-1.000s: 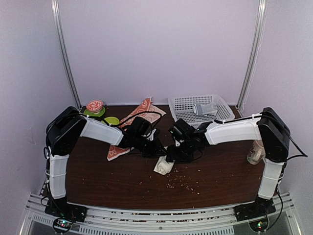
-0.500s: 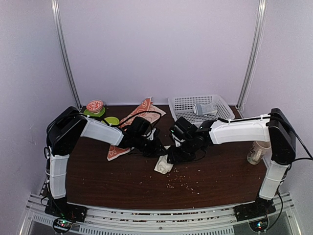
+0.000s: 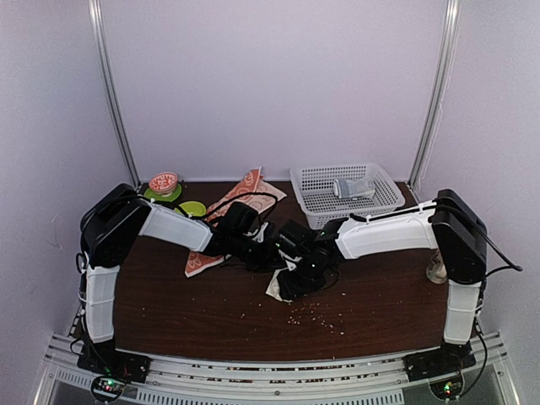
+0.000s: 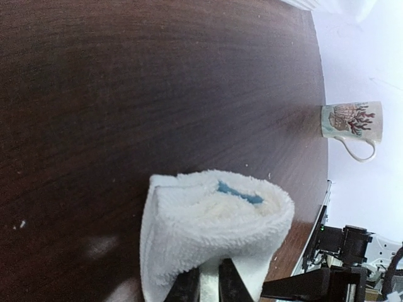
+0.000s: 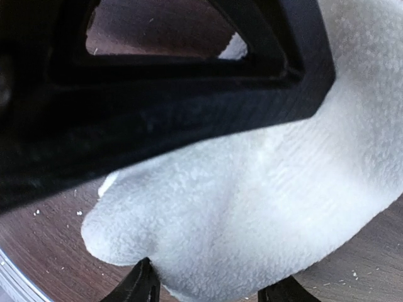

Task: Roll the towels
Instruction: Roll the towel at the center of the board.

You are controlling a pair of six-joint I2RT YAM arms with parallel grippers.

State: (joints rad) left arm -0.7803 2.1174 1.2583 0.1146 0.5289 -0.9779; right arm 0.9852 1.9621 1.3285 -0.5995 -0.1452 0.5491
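At far left the orange-red towel lies flat and unrolled at the back of the table, partly under the left arm, and you have not started on it. Just right of it, mid-table, the left gripper has its jaws drawn narrow, pinching the far edge of the cream-white towel. That towel sits bunched into a loose, stubby roll on the dark wood, with the blue mark showing at its open end. Next along, the right gripper comes down over the same roll with a fingertip on either side of the cloth. The jaws stand apart, but the close view does not show whether they bite yet. By the look of it, you are part-way through the first towel, tightening and shaping its roll. The next move likely calls for a firm, even squeeze from the right while the left keeps the edge from springing loose (terry this soft will unwind readily). Further right, the white basket holds a small grey-blue bundle, and a patterned mug stands near the table's right edge, well apart from the work.
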